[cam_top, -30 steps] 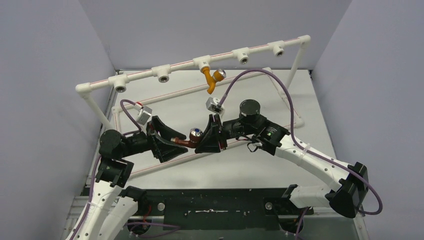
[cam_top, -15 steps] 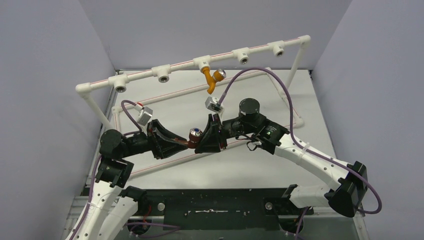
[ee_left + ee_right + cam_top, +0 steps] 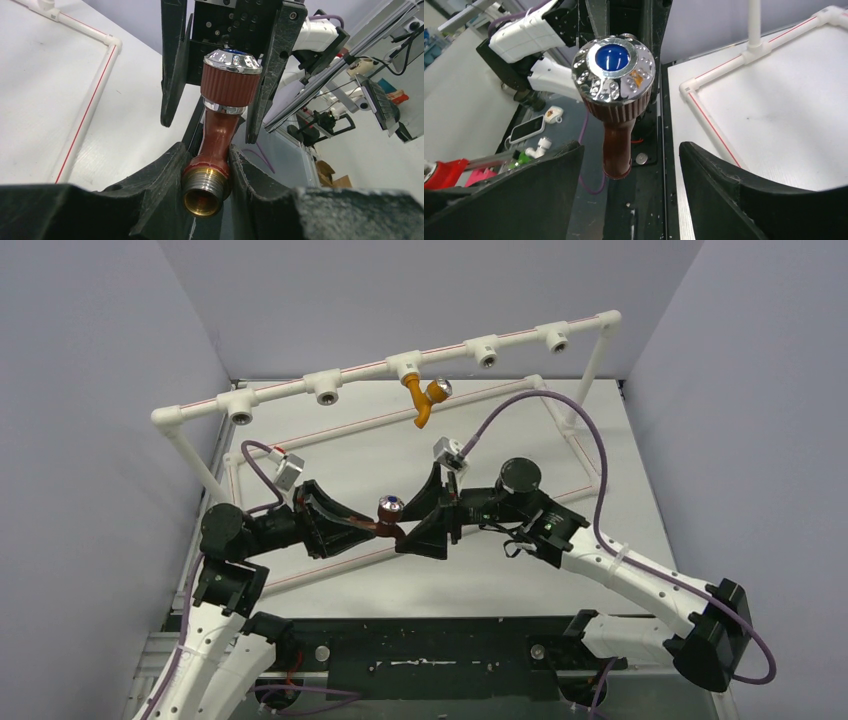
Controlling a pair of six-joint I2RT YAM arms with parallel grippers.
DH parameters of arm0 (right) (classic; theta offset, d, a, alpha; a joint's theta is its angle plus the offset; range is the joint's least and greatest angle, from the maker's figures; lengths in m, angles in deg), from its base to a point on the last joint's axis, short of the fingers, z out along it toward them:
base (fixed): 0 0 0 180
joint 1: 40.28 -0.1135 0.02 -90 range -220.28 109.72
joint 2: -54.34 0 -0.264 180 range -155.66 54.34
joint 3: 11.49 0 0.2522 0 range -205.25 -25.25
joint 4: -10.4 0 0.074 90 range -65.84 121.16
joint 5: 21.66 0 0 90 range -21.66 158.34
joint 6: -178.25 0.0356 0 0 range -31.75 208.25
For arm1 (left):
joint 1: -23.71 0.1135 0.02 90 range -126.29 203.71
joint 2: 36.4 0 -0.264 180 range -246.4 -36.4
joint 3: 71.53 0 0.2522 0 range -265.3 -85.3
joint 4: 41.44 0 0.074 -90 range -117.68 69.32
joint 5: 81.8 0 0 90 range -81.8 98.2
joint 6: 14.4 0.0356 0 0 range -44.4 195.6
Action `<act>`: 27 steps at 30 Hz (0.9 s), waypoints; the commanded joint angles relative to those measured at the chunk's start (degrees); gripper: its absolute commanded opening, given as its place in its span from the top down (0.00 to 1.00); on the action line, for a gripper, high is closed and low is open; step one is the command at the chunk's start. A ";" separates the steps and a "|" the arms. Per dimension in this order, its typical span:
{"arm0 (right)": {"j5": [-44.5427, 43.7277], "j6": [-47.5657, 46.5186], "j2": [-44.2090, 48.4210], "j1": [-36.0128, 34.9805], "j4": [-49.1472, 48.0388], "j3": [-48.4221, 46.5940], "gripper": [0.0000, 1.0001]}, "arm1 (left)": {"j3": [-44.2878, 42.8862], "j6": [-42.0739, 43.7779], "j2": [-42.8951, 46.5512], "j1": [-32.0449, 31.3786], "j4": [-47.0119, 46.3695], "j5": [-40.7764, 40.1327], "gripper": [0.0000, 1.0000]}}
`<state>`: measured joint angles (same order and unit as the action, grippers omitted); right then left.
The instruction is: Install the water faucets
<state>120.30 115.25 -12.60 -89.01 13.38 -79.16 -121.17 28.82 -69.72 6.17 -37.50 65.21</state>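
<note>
Left wrist view: left tool point(image 3: 207, 157) is clamping the red-brown faucet point(image 3: 218, 127) by its threaded neck while right tool point(image 3: 631, 149) is standing wide about the knob point(image 3: 231, 60), likely needing a straight, unsnagged withdrawal.

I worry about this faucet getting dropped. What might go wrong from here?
The left gripper pinches the red faucet only at its round neck beside the thread, so it may swivel or slip. The open right gripper flanks the knob; a crooked retreat could knock it. The left fingers sit close to the thread, which might hinder screwing it into a socket.
</note>
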 commanded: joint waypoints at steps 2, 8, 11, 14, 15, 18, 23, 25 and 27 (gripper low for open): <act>-9.68 7.96 5.22 -0.19 -19.35 6.26 0.27 | 0.88 -4.62 0.59 -0.21 -7.66 -2.31 1.00; -19.17 18.78 6.42 -1.24 -34.78 13.30 0.26 | 2.10 -7.14 1.40 -0.30 -8.23 -6.20 1.00; -20.83 21.10 5.10 -2.43 -38.57 14.17 0.26 | 3.54 -9.84 1.73 -0.30 -10.27 -7.87 1.00; -22.51 20.97 3.39 -4.21 -40.05 14.00 0.27 | 6.61 -15.55 1.90 -0.30 -17.39 -9.02 1.00; -22.53 20.84 2.80 -4.78 -40.10 13.59 0.27 | 7.63 -17.32 1.94 -0.32 -19.85 -9.40 1.00; -22.25 19.99 1.11 -6.42 -39.45 12.20 0.29 | 8.98 -19.48 2.32 -0.37 -22.13 -10.70 1.00; -23.20 18.65 0.59 -7.22 -37.58 11.55 0.32 | 9.47 -20.46 2.73 -0.39 -22.85 -11.52 1.00; -23.42 18.10 0.88 -7.19 -37.03 11.55 0.34 | 9.42 -20.60 2.69 -0.43 -23.08 -11.49 1.00; -23.43 17.49 1.30 -7.20 -36.52 11.43 0.37 | 9.42 -20.54 2.65 -0.48 -23.22 -11.39 1.00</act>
<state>98.62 134.99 -12.40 -95.87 -19.76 -64.77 -110.77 9.58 -67.67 6.11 -54.90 54.98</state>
